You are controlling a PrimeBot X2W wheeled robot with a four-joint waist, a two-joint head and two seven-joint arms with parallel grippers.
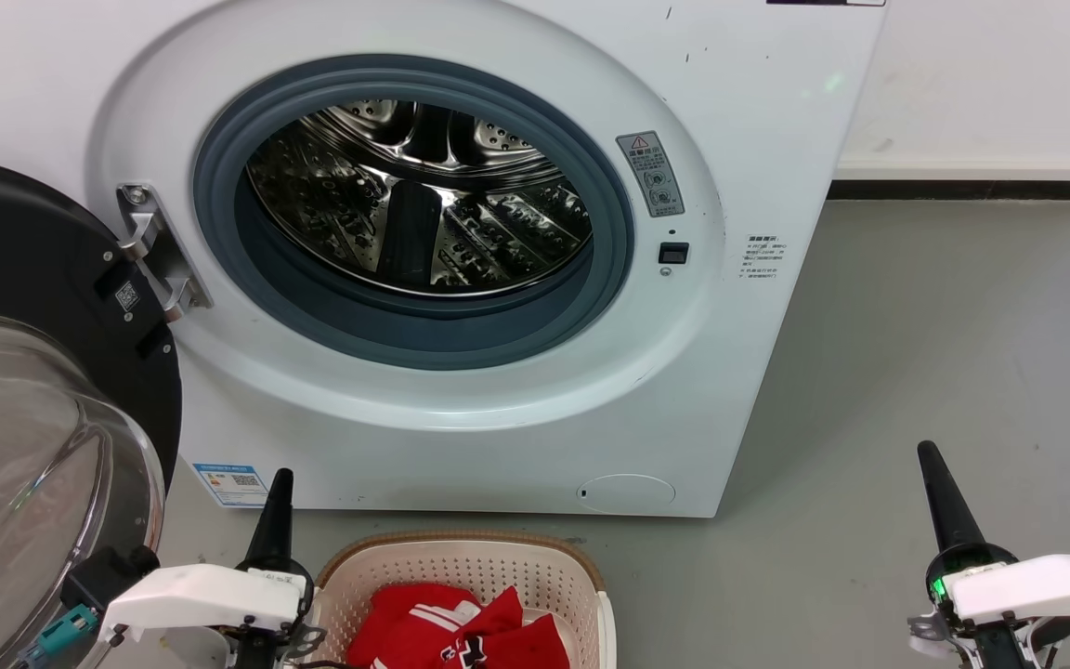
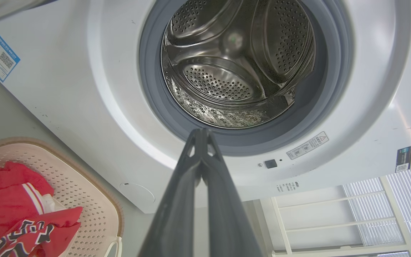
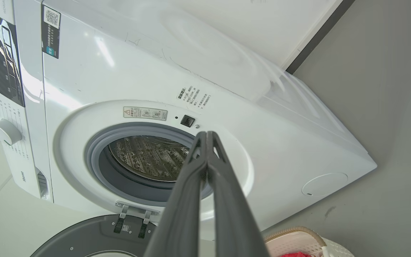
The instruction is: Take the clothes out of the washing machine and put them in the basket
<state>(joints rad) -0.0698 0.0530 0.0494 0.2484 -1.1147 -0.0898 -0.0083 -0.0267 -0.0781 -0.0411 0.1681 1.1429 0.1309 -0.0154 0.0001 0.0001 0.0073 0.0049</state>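
The clothes (image 1: 461,632) lie bunched in the basket (image 1: 461,565); the drum (image 1: 424,214) of the washing machine (image 1: 730,390) shows bare steel. Fabric is judged light, limp and snag-prone: grip a raised fold. Fingers of the left gripper (image 1: 281,476) and right gripper (image 1: 927,452) are together, empty

A smooth matte grey floor (image 1: 944,353) spreads across the room, evenly lit, with only soft, faint shadows. In the head view a plain white wall (image 1: 990,74) rises at the upper right, marked by a few faint scuffs. Along its foot runs a white skirting ledge (image 1: 981,169), and under that a narrow black strip (image 1: 962,190) meets the floor. The right wrist view shows a small dark smudge (image 3: 328,211) on the grey surface. In the left wrist view a white frame of slim bars (image 2: 328,200) stands before pale ribbed panels (image 2: 410,203) glowing with bright light.
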